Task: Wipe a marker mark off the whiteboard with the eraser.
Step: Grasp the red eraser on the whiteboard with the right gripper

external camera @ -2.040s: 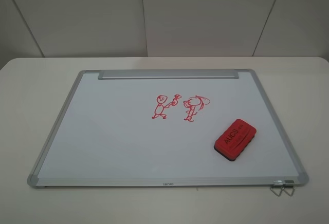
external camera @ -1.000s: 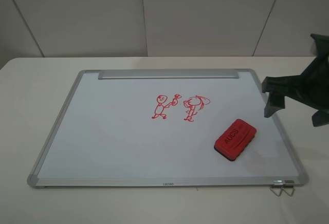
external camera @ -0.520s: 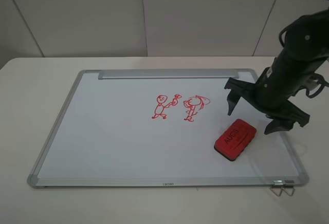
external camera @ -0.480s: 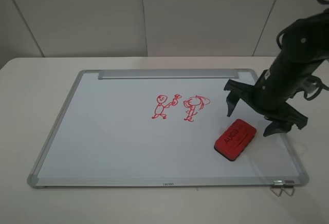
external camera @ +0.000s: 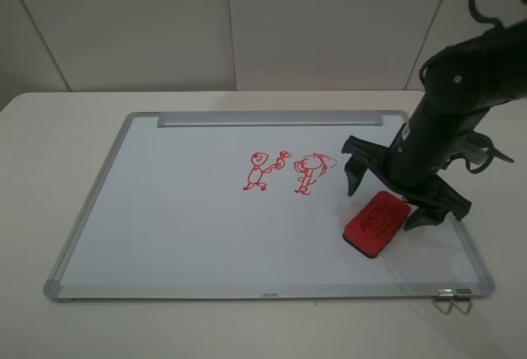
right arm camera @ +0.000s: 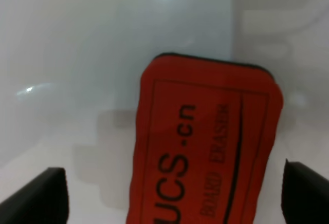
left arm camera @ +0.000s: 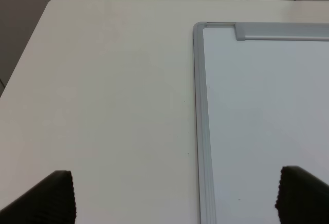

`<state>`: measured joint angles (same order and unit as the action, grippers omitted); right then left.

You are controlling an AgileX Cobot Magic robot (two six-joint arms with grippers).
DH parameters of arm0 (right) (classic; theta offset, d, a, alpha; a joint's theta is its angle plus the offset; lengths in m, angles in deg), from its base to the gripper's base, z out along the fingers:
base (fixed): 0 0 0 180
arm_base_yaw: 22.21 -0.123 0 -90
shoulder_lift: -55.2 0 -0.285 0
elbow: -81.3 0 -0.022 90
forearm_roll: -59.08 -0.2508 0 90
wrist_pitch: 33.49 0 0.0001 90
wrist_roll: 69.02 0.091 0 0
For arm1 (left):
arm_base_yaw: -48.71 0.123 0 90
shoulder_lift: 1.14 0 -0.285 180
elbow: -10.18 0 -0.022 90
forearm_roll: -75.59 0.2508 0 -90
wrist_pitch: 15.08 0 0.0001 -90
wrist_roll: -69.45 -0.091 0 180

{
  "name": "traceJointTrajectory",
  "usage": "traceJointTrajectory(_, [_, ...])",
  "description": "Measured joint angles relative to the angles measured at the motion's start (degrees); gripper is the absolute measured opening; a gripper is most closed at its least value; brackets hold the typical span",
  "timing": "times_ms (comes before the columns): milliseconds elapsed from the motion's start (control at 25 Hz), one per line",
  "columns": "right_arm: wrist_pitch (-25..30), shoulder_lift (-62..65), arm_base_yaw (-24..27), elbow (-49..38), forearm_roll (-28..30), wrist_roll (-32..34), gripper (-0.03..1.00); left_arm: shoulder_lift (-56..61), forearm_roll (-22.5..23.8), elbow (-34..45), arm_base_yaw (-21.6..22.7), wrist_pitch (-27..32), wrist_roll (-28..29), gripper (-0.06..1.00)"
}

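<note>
The whiteboard (external camera: 181, 211) lies flat on the white tabletop (external camera: 49, 145). At its near right corner a small wire clip (external camera: 451, 304) hangs off the silver frame. Just inside that corner, on the board's near right part, the red eraser (external camera: 375, 224) rests on its black felt base, lettering up, at a slant to the board's edges. The right arm (external camera: 449, 120) reaches in over the board's right edge, and the right jaws stand wide apart astride the eraser's far end. One of the fingers (external camera: 354, 170) is toward the board's middle, the other toward the right frame. The right wrist view shows bare board between each tip and the red block, so nothing is gripped. Farther in, about the board's middle, is the marker mark (external camera: 262, 170), a small red stick figure with a round head, whole and well apart from the eraser. Just beside it, toward the board's right edge, is a second red figure (external camera: 311, 171) with a scribbled hat-like head. Along the board's far edge runs the silver tray strip (external camera: 270, 118). The left wrist view looks on the board's far left corner: there the left jaws are wide apart and empty, one tip against the tabletop, one against the board
</note>
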<state>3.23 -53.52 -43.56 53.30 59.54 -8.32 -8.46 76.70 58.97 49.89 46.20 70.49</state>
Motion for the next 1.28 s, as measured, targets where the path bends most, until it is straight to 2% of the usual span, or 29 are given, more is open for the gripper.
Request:
traceJointTrajectory(880, [0.5, -3.2, -0.1, 0.0, 1.0, 0.4, 0.73, 0.0, 0.1, 0.0, 0.0, 0.0, 0.0, 0.78])
traceJointTrajectory(1160, [0.0, -3.3, -0.1, 0.0, 1.0, 0.4, 0.62, 0.0, 0.1, 0.0, 0.0, 0.0, 0.0, 0.78])
traceJointTrajectory(1280, [-0.3, -3.7, -0.1, 0.0, 1.1, 0.4, 0.52, 0.0, 0.1, 0.0, 0.0, 0.0, 0.0, 0.78])
